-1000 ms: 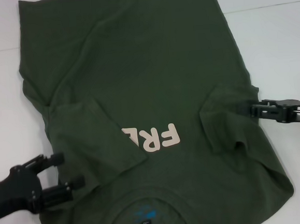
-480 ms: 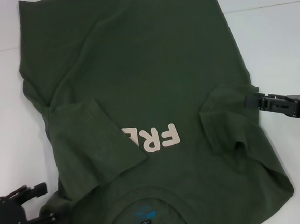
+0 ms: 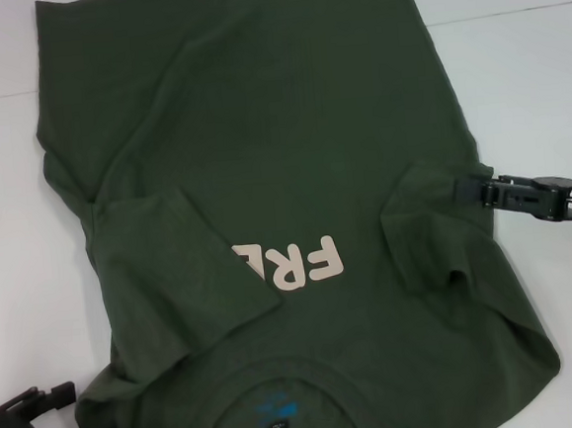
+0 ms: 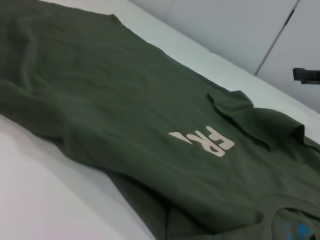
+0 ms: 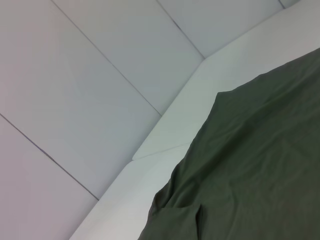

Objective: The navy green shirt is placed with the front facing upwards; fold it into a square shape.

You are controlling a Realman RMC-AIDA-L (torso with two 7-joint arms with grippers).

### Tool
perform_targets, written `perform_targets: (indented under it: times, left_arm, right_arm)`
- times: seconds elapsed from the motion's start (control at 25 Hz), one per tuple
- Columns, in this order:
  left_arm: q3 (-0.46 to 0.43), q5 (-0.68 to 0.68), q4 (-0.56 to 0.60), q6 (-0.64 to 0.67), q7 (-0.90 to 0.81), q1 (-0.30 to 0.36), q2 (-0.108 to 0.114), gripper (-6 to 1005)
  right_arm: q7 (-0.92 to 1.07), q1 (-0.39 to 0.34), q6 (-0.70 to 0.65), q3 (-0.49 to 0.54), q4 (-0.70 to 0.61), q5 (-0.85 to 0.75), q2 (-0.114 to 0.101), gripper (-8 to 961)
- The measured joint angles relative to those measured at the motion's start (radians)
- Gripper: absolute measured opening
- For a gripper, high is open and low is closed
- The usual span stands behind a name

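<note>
Right gripper (image 3: 465, 190) sits at the shirt's right edge, level with the folded-in right sleeve (image 3: 431, 224). Its tip touches or overlaps the fabric there, but I can't tell whether the jaws are parted or pinching cloth; the tip is too dark against the shirt. Its arm runs off the right side of the head view, low over the white table (image 3: 534, 85).

Left gripper (image 3: 74, 421) is at the bottom-left corner of the head view, just beside the shirt's near-left shoulder area. Fingers are spread apart, nothing between them, not touching the cloth as far as I can see.

Navy green shirt (image 3: 258, 107) lies flat on the table, front up, collar (image 3: 277, 408) toward the robot, hem at the far side. Both short sleeves are folded inward onto the chest. Left sleeve (image 3: 172, 273) covers part of the pale lettering (image 3: 290, 261); only "FRE" is readable, upside down from the head camera. Small blue print shows inside the collar. Fabric has mild wrinkles, and the near-right corner bunches slightly.

Left wrist view shows the shirt's front with the lettering (image 4: 205, 141) and a dark bit of the other arm far off.
</note>
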Motion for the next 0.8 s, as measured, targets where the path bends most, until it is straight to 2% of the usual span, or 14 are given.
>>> perform_targets:
  times: [0.8]
  left_arm:
    - [0.014,0.013,-0.041,-0.062,-0.002,-0.023,0.001,899]
  right_arm:
    - [0.012,0.023,-0.002,0.000,0.000,0.000,-0.002,712]
